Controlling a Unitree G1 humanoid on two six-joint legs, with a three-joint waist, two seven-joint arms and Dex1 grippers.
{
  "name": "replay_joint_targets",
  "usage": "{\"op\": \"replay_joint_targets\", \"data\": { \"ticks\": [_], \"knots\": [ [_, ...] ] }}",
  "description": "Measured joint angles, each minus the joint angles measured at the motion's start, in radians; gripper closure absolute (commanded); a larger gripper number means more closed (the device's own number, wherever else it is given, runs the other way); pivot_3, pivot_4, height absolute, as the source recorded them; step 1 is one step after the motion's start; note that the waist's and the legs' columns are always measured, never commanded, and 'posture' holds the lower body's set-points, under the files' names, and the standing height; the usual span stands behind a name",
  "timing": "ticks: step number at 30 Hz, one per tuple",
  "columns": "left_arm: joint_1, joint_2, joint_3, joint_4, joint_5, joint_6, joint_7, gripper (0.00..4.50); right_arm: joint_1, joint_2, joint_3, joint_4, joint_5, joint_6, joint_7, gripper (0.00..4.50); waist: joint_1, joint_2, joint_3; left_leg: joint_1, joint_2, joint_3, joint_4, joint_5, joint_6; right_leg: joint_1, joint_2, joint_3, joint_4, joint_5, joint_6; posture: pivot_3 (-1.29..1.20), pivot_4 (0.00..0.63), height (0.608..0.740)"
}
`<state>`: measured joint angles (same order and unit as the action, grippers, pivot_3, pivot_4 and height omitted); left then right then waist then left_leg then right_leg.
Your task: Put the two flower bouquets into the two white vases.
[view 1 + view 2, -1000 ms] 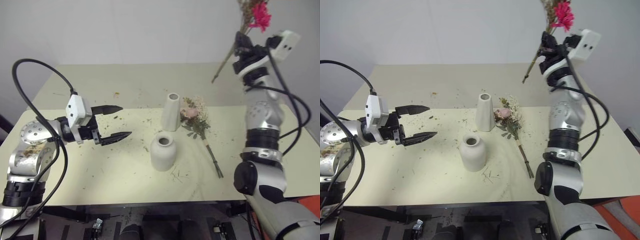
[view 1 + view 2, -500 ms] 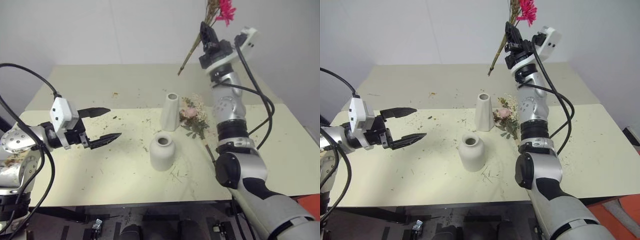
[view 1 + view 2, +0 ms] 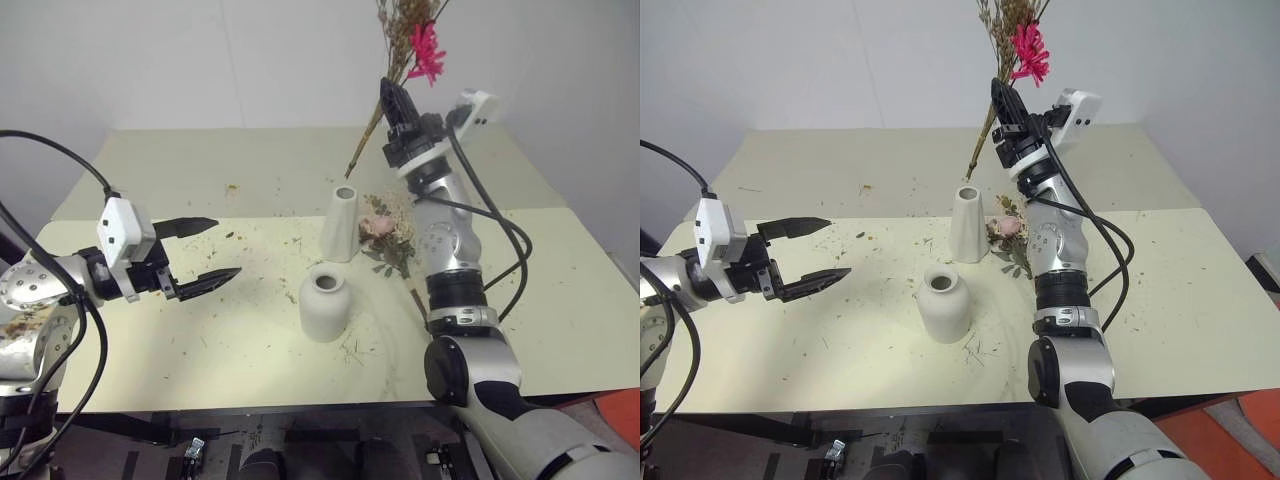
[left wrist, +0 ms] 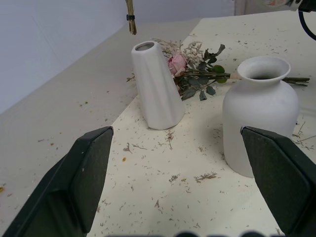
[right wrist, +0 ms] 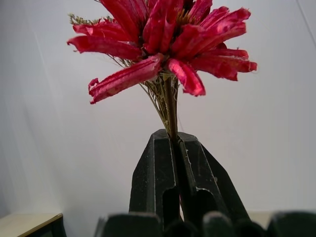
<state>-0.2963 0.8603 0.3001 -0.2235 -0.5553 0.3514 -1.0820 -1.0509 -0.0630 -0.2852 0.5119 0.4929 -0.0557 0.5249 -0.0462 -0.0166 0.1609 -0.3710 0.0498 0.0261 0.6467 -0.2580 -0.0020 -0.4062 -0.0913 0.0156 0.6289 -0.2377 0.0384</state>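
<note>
While both white vases [image 3: 331, 266] stand empty, roses [image 3: 385, 232] lie beside them.

Tabletop [image 3: 150, 340], left half: bare but for crumbs, open passage.
Centre: tall vase [image 3: 341, 223] behind round vase [image 3: 325, 301], narrow gap between.
Right of vases: rose bouquet [image 3: 392, 236] lies just beside the tall vase.
Right edge: open.
</note>
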Motion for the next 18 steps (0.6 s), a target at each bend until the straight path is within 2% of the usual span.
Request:
{"op": "replay_joint_targets", "data": {
  "ticks": [9,18],
  "knots": [
    [0.0,0.0,0.0,0.005,0.002,-0.004,-0.002,0.0,0.067,0.01,0.032,-0.058,0.0,0.032,-0.01,4.48,0.0,0.0,0.0,0.0,0.0,0.0,0.0,0.0,0.0,0.0,0.0,0.0,0.0,0.0,0.0,0.0,0.15,0.74],
    [0.0,0.0,0.0,0.005,0.002,-0.004,-0.001,0.0,0.075,0.009,0.043,-0.018,-0.008,0.031,0.002,4.48,0.0,0.0,0.0,0.0,0.0,0.0,0.0,0.0,0.0,0.0,0.0,0.0,0.0,0.0,0.0,0.0,0.15,0.74]
  ]
}}
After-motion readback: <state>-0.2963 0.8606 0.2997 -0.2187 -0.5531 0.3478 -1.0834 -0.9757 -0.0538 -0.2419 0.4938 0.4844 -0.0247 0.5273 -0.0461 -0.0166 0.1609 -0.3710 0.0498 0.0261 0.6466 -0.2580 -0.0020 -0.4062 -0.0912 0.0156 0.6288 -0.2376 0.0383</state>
